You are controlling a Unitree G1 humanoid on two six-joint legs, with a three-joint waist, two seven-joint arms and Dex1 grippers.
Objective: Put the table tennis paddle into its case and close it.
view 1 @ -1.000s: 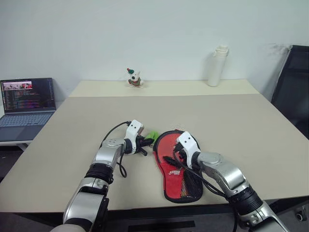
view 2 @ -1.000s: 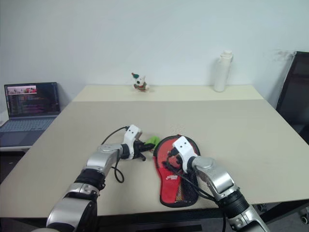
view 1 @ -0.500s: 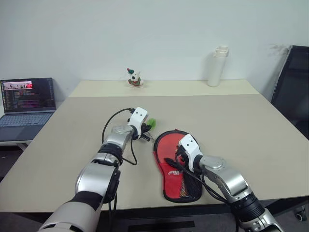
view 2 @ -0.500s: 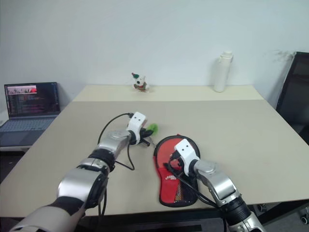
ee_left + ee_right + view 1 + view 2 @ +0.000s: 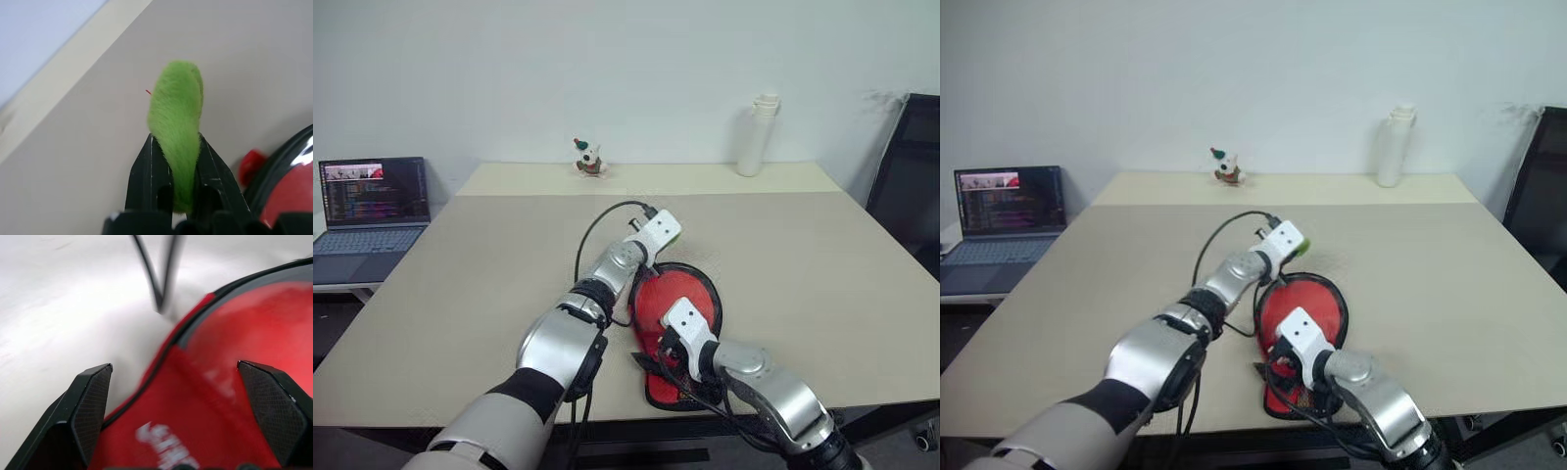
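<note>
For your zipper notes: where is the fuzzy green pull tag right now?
The fuzzy green pull tag is pinched in the left gripper, just above the far rim of the red fabric case, mid-table.

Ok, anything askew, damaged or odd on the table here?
Nothing stands out. The case lies flat near the table's front edge, the left end effector pinches its green pull tag, and the bottle stands upright.

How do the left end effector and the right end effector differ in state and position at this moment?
The left end effector is shut on the fuzzy green pull tag; the right end effector is open and holds nothing. The left one is at the far, rounded end of the red fabric paddle-shaped case; the right one is over its near, narrow end. Both have two black fingers.
</note>
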